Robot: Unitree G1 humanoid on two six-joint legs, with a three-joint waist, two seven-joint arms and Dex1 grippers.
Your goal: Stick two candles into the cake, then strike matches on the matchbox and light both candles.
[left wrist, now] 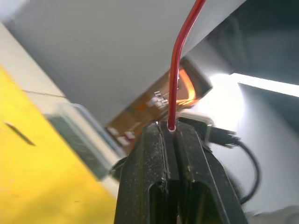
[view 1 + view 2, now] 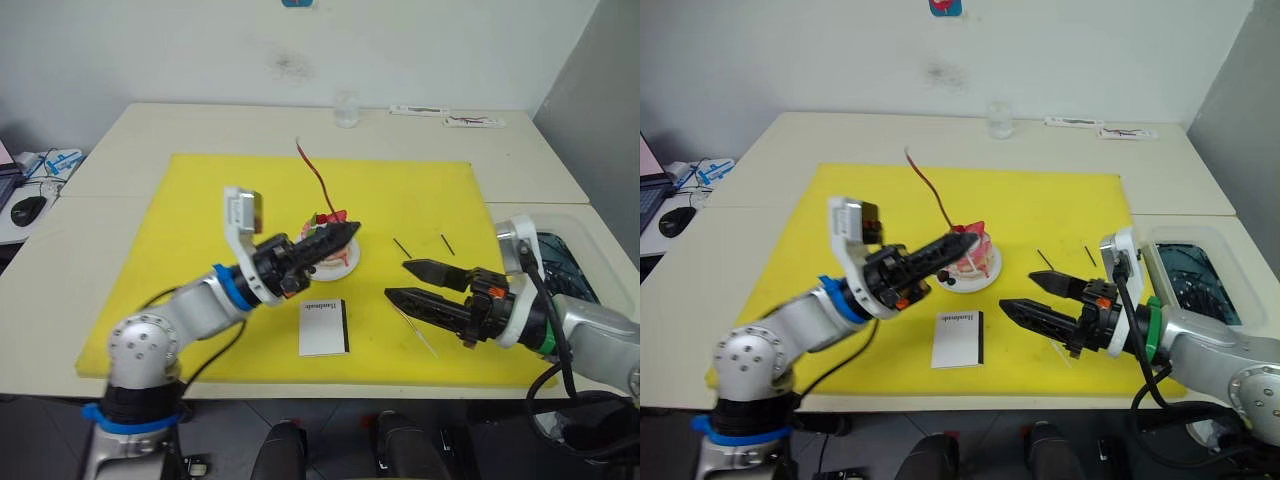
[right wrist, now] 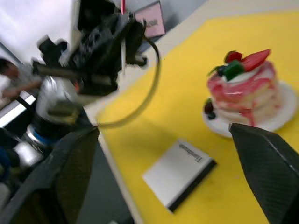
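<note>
One candle (image 2: 314, 172) is clamped at its lower end between the closed fingers of the left gripper (image 2: 345, 232), held high in the air on the near side of the cake (image 2: 330, 245), rising toward 11 o'clock. The right gripper (image 2: 402, 280) is spread wide, nothing held, at 3 o'clock of the matchbox (image 2: 324, 327). Two matches (image 2: 402, 248) are seen on the yellow mat (image 2: 200, 210) at 3 o'clock of the cake. A second candle (image 2: 418, 334) lies under the right gripper.
</note>
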